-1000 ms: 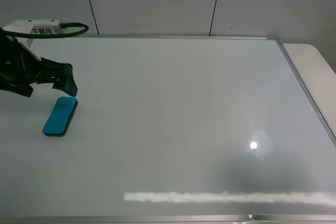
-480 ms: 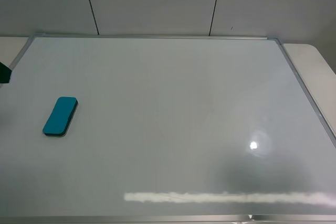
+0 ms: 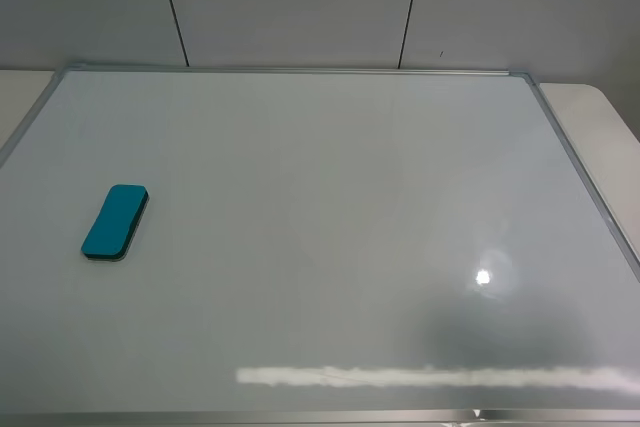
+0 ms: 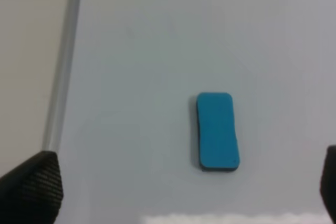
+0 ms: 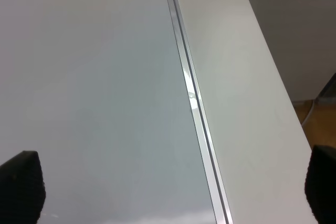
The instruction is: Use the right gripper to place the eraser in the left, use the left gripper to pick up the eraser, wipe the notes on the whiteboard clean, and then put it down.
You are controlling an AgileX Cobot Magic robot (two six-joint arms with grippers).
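Observation:
The teal eraser (image 3: 115, 221) lies flat on the left part of the whiteboard (image 3: 330, 207), with nothing touching it. Neither arm shows in the exterior high view. In the left wrist view the eraser (image 4: 217, 131) lies well ahead of my left gripper (image 4: 181, 192), which is open and empty; its fingertips (image 4: 32, 186) sit at the picture's corners. My right gripper (image 5: 170, 187) is also open and empty, hovering over the board's right frame (image 5: 194, 108). The notes are out of view: I see no red marks on the board.
The silver frame (image 3: 585, 182) borders the board, with pale tabletop (image 3: 600, 112) beyond it on the right. A grey panelled wall (image 3: 300, 2) rises behind. The left frame edge (image 4: 63, 72) runs beside the eraser in the left wrist view.
My left arm, which stood just above the eraser a second ago, has drawn back to the left and out of the exterior high view. The eraser has not moved.

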